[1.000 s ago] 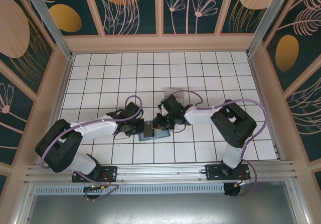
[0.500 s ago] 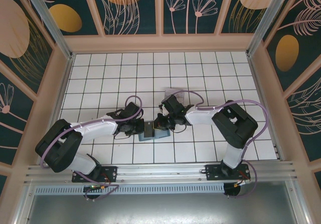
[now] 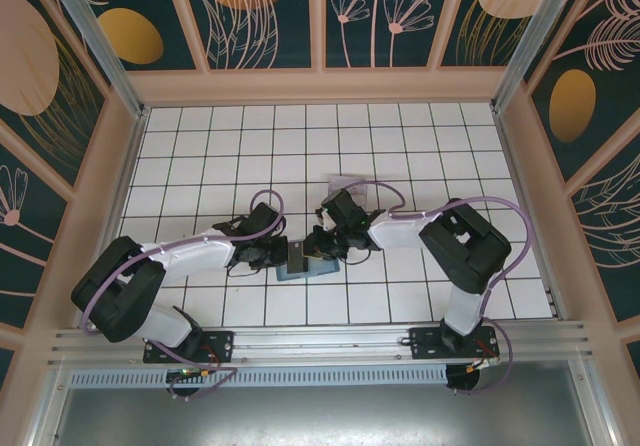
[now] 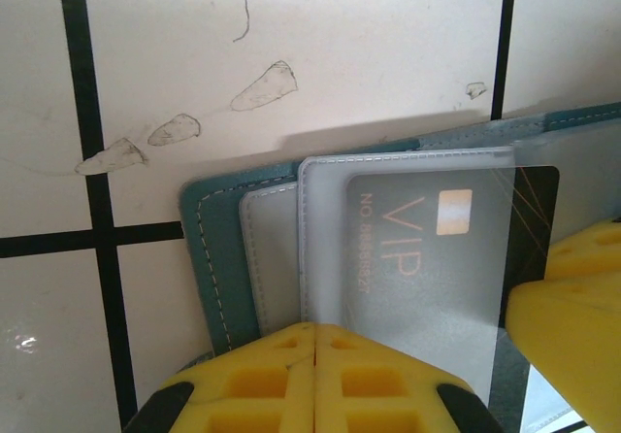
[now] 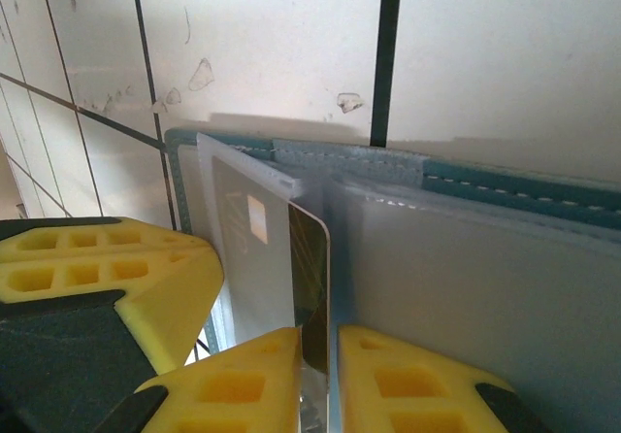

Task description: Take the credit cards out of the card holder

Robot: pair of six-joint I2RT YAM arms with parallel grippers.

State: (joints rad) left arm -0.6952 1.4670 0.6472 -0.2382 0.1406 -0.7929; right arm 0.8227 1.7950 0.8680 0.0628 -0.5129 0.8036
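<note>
**Left fingers [image 4: 247, 384] shut, right fingers [image 5: 408, 380] a crack apart**

Left fingers meet with no gap at the left end of the teal card holder [image 4: 215, 258]. Whatever they pinch is hidden beneath them. Right fingers straddle the upright edge of the black card [image 5: 312, 287]; whether they touch it is unclear. A frosted sleeve [image 4: 330, 210] veils most of that card, leaving one end bare. The holder lies open on the tiled worktop [image 4: 369, 45], near the centre, between both sets of fingers.

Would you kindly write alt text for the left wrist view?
A dark card marked VIP sits behind a translucent sleeve of the open teal card holder on white tiles. The left arm's shut yellow fingers meet at the bottom edge.
</note>
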